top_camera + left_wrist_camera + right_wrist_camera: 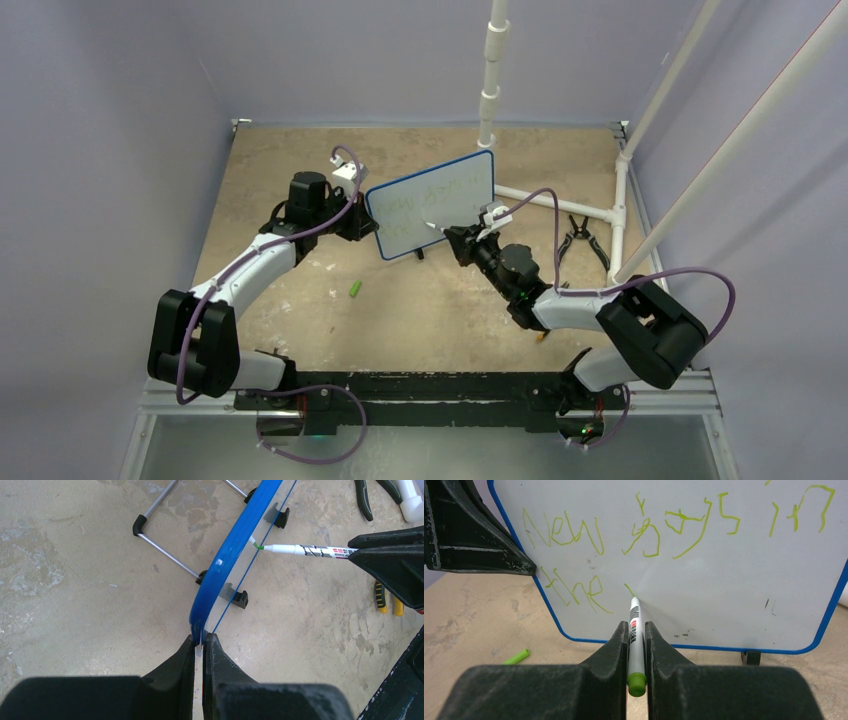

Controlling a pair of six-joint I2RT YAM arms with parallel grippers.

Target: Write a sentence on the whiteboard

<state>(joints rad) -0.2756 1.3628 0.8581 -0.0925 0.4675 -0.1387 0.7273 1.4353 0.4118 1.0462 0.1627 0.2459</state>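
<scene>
Up at the centre of the overhead view, the whiteboard [432, 205] stood on its feet on the table [290, 160], between my two arms. At the bottom centre of the left wrist view, the left gripper [199, 647] was pinched fully shut on the board's blue edge, steadying it. Across the lower middle of the right wrist view, the right gripper [636, 630] was closed tight around the marker [635, 611], whose tip was pressed to the white surface. The sentence [692, 532] was partly there. A top row ran from "New" at the upper left, through a word I could not read with confidence, to what looked like "in" at the upper right. Below it at the left sat "the", with one short stroke begun just at the tip. I judged the writing well under way but unfinished, since the lower right of the board was blank apart from a few dark specks. A green cap [516, 656] lay on the table at the lower left.
</scene>
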